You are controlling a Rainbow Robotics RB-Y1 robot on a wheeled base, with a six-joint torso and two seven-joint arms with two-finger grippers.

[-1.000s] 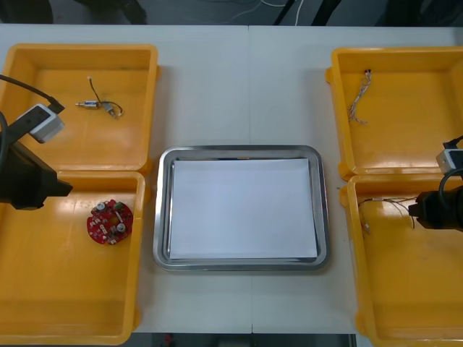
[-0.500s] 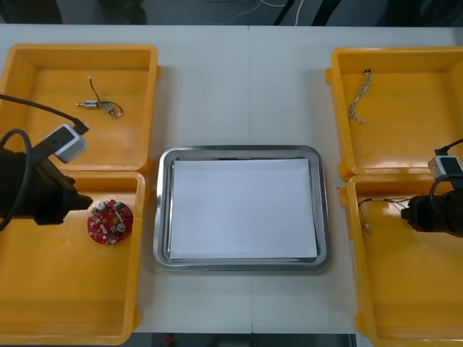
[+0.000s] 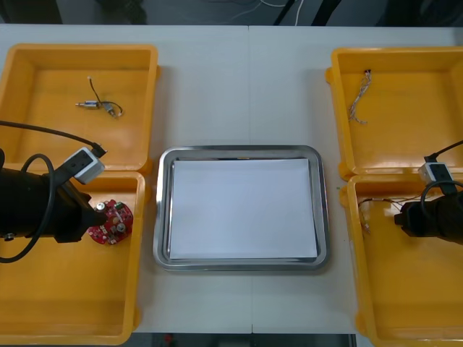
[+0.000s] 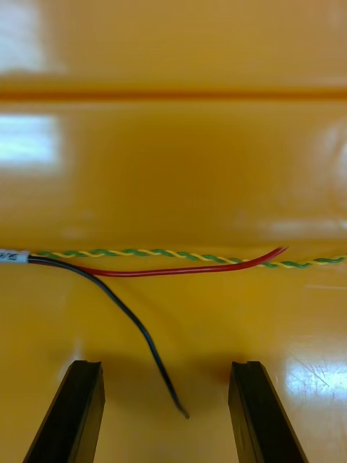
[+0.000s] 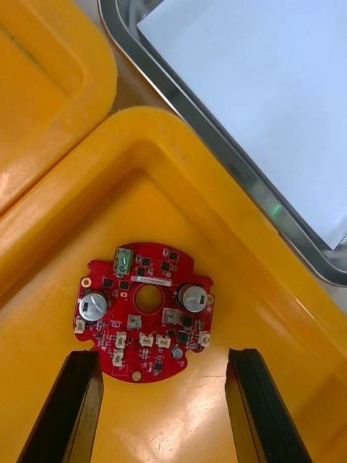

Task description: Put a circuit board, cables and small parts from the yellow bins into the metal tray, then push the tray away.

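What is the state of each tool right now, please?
Left tool: open, holding nothing, at the round red circuit board.
Right tool: open, holding nothing, above the thin black cable.

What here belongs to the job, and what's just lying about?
Job: circuit board, open left gripper at it; red, black and yellow-green cables, open right gripper over them; metal tray; yellow bins; far twisted cable; small metal part.
Lying about: a white wire past the far edge of the table.
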